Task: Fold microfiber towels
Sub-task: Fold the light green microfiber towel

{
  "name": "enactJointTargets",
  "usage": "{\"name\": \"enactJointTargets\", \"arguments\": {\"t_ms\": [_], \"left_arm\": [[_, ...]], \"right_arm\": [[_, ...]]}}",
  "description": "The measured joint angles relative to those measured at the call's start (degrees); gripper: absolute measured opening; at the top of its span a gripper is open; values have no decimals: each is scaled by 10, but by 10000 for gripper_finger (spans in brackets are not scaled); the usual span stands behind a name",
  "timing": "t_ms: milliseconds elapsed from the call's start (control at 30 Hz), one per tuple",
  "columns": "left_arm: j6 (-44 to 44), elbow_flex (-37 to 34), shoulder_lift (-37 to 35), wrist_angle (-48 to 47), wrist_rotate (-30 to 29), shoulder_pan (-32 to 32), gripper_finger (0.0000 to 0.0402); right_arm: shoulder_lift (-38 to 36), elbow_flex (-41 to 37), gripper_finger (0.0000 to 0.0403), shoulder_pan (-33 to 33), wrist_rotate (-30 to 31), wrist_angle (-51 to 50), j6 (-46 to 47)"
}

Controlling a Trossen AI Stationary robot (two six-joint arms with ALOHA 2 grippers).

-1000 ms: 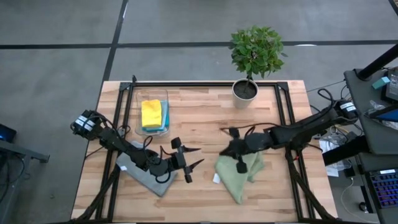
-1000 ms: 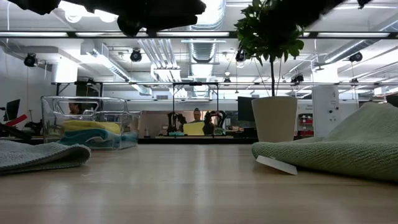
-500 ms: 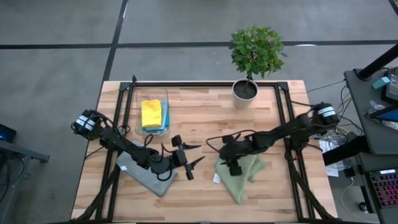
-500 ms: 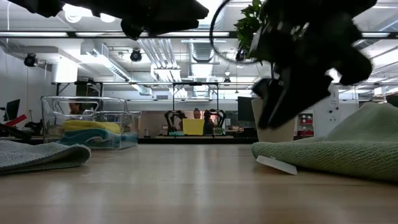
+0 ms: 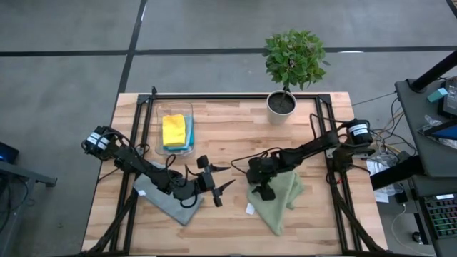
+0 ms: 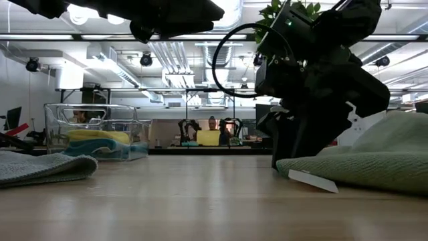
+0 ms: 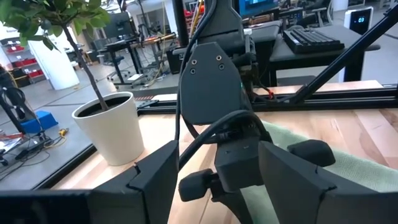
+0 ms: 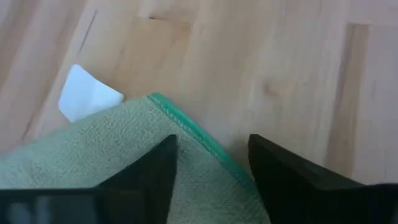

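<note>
The olive green towel point(image 5: 277, 201) lies crumpled on the wooden surface point(image 5: 235, 135), in front of the white plant pot point(image 5: 281, 103) and well apart from it. Its white tag point(image 5: 249, 209) sticks out on the side away from the pot. The right gripper point(image 5: 261, 191) is down at the towel's edge, on the side nearer the clear bin point(image 5: 173, 129). In the right wrist view its fingers point(image 8: 149, 177) are spread apart, with the towel's stitched edge point(image 8: 193, 134) and bare wood between them — they hold nothing.

What could go wrong? The fingers may close on just the thin top layer, or on the tag, and then the soft cloth could slip out when lifted. The towel is bunched up, so a pull on one edge might drag the whole lump across the wood and not make a neat fold.

The grey towel point(image 5: 168, 201) lies on the bin's near side, closer to the front edge of the surface. The left gripper point(image 5: 220, 187) hangs beside it with its fingers spread, holding nothing. If both arms reach toward the middle, they might bump — they are already near each other.

In the bin, a yellow towel point(image 5: 173, 130) lies on top of a blue one point(image 5: 190, 134). I cannot tell if more cloth lies under them. The right arm covers part of the green towel, so its real shape is hard to make out. In the low view the right gripper is just a dark shape in front of the pot.
</note>
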Motion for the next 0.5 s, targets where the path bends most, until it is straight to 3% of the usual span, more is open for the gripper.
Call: {"name": "enactJointTargets", "arguments": {"t_ms": [233, 500], "left_arm": [[0, 0, 0, 0, 0, 0, 205], [-1, -1, 0, 1, 1, 0, 205]], "right_arm": [[-4, -2, 26, 1, -2, 5, -21], [-88, -6, 10, 4, 36, 12, -22]]}}
